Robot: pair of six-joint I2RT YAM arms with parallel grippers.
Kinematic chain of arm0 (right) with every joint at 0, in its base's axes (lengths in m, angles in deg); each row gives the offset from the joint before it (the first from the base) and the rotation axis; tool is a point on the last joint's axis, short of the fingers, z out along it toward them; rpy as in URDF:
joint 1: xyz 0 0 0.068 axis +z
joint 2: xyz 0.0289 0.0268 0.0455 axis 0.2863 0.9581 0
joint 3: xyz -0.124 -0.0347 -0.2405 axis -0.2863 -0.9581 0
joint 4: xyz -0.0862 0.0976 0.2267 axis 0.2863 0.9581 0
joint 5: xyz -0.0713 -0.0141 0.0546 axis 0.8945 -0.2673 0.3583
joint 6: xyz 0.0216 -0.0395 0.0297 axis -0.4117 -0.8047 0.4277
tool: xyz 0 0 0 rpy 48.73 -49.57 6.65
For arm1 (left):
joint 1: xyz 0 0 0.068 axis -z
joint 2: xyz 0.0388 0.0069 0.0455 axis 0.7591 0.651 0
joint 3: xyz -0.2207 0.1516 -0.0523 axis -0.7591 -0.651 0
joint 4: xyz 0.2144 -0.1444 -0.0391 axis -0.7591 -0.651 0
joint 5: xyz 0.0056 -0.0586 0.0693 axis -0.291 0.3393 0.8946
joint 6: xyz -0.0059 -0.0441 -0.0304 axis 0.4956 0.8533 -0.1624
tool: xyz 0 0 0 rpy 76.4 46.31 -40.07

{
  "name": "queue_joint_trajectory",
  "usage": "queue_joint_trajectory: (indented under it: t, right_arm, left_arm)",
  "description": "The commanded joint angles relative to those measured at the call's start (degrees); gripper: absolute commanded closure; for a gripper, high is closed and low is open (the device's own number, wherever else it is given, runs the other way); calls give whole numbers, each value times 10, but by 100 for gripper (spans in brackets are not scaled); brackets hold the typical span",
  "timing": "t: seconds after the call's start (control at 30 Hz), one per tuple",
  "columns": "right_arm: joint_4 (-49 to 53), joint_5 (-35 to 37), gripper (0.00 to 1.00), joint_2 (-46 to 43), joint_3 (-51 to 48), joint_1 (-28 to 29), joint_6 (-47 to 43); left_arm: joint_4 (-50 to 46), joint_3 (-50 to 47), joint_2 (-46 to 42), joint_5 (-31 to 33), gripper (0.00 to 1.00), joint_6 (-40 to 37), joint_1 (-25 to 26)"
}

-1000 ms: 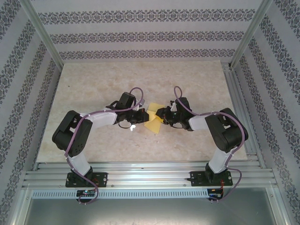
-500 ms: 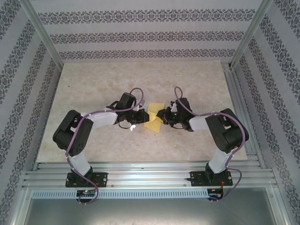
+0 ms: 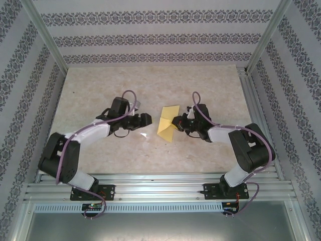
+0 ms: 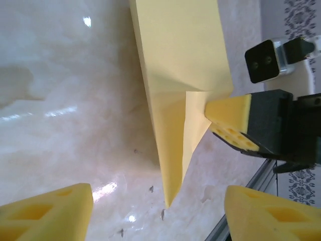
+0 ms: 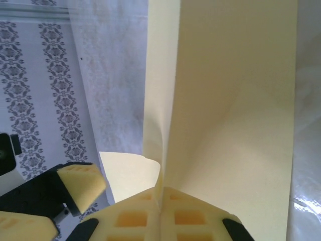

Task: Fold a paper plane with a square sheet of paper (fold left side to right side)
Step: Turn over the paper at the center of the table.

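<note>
Surface: a pale marbled table [image 3: 100, 150] is being shown beneath both arms, and it is being enclosed by patterned wallpaper walls [image 3: 150, 37], with metal rails [image 3: 150, 188] along the near edge.

Right gripper: the right gripper [image 3: 175, 122] is being pressed closed on a folded edge of the paper sheet [image 3: 167, 120]. In the right wrist view its yellow pads [image 5: 135, 218] are being squeezed face to face, and the paper is being gripped in the seam between them.

Left gripper: the left gripper [image 3: 144, 120] is being held spread and is grasping nothing. In the left wrist view its yellow fingertips [image 4: 50, 211] are being shown far apart at the lower corners, with bare marble between them.

Paper, relative to the right gripper: the sheet is being held directly ahead of the closed fingertips and is fanning away from them, folded into layers along a long crease.

Paper, relative to the left gripper: the sheet is being left ahead of the spread fingers, apart from them. Its narrow pointed end is being directed back toward the gap between them.

Paper, between the grippers: it is being flanked by both, touching the right one and clear of the left one.

Contact with the table: the pinched side is being held off the marble.
</note>
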Motion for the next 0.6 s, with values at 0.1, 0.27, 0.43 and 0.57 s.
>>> queue_joint_trajectory:
  t: [0.1, 0.27, 0.43, 0.57]
  right_arm:
    - [35, -33, 95, -105, 30, -8, -46]
    - [95, -35, 94, -165, 77, 1, -60]
    - [125, -32, 93, -190, 114, 28, -64]
    - [127, -25, 93, -189, 128, 46, -64]
  left_arm:
    - [42, -29, -121, -68, 5, 44, -33]
    - [175, -56, -140, -116, 0, 146, -30]
    - [203, -49, -137, -118, 0, 164, -9]
    - [237, -43, -125, -124, 1, 186, 10]
